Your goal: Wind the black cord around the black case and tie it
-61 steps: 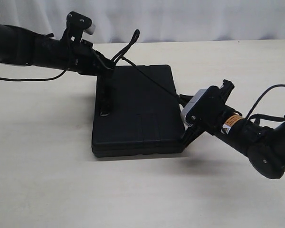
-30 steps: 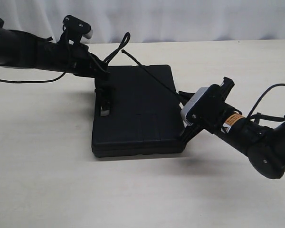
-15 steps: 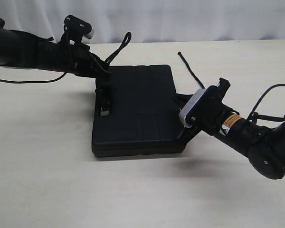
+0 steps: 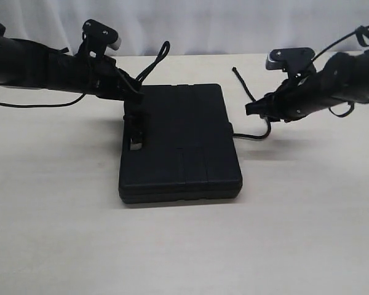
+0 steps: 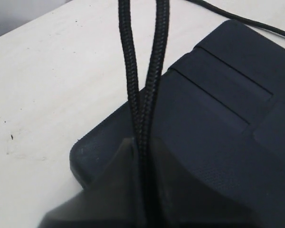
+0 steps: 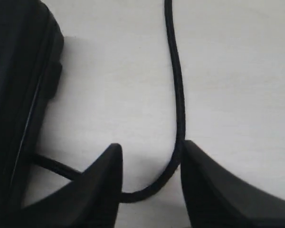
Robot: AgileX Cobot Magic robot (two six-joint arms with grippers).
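Observation:
The black case (image 4: pixel 178 147) lies flat in the middle of the table. My left gripper (image 4: pixel 135 92) hovers over its far left corner, shut on two strands of the black cord (image 5: pixel 142 85), which run up and away from the jaws (image 5: pixel 145 152) as a loop (image 4: pixel 157 61). The cord's other stretch (image 4: pixel 246 86) lies loose on the table to the right of the case (image 6: pixel 14 71). My right gripper (image 4: pixel 252 109) hangs over it, open. In the right wrist view the cord (image 6: pixel 178 80) curves between the spread fingers (image 6: pixel 107 175), ungripped.
A dark strip with a pale tip (image 4: pixel 135 138) lies on the case's left part. A white curtain (image 4: pixel 234 24) hangs behind the table's far edge. Bare tabletop (image 4: pixel 184 246) lies in front of the case.
My right gripper has let go of the cord, opened, and swung back from the case's right front edge. The cord dropped onto the table. The left gripper kept still.

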